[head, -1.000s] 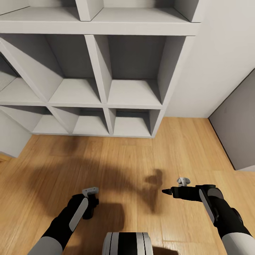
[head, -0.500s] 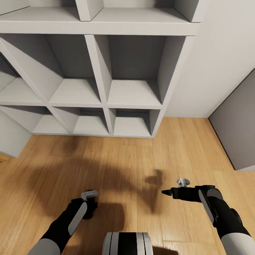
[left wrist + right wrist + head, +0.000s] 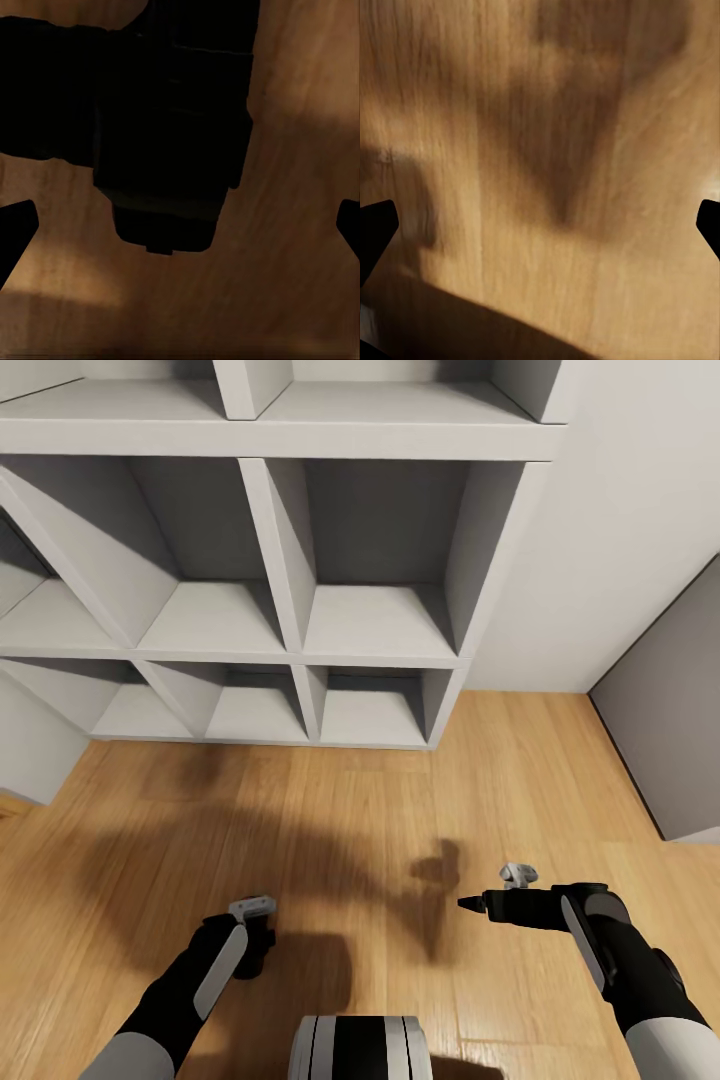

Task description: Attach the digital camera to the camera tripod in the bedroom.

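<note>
- How many task items do we log here?
- One digital camera (image 3: pixel 169 142), lying on the wood floor (image 3: pixel 400 810). In the left wrist view it sits directly in front of the left gripper (image 3: pixel 180 229), between the lines of the two fingertips and apart from both.
- Gripper states?
- We count two grippers, both spread wide. The right gripper (image 3: pixel 472 903) hangs over bare floor and holds nothing.
- Surroundings?
- One white cube shelf unit (image 3: pixel 290 580) ahead, and one grey upright panel to the right.
</note>
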Robot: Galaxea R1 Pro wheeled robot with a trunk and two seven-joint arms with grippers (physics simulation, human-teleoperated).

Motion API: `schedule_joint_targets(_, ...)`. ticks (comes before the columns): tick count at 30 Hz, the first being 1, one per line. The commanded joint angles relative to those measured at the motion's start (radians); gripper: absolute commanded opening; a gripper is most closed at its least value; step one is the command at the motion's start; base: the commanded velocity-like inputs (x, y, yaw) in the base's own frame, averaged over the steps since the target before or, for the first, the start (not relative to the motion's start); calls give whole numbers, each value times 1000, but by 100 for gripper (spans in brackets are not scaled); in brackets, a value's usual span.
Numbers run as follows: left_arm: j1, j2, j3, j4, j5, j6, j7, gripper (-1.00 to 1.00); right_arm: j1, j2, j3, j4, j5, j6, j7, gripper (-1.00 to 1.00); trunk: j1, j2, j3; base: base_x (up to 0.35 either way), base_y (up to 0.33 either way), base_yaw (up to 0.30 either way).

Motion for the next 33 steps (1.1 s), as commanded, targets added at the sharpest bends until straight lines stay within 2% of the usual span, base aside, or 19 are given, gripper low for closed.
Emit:
schedule_joint_targets(1,0,0,-2,5,10,1,9,100,0,0,-1,-1,2,6,5,100,0,0,-1,0,0,0)
schedule_joint_targets(15,0,3,-4,83,-3,-52,-5,100,0,2,0,-1,2,2,5,100,0,0,-1,0,0,0)
schedule_joint_targets(24,0,2,-50,134,-45,-103,-50,100,0,2,0,-1,2,1,5,100,0,0,-1,0,0,0)
schedule_joint_targets(25,0,2,-74,327,-54,-294,-82,100,0,2,0,-1,2,1,5,100,0,0,-1,0,0,0)
schedule_joint_targets(29,0,2,-100,353,-70,-327,-122,100,0,3,2,-1,1,0,4,100,0,0,-1,0,0,0)
schedule_joint_targets(33,0,2,-106,368,-73,-342,-131,100,0,3,3,-1,0,0,3,100,0,0,-1,0,0,0)
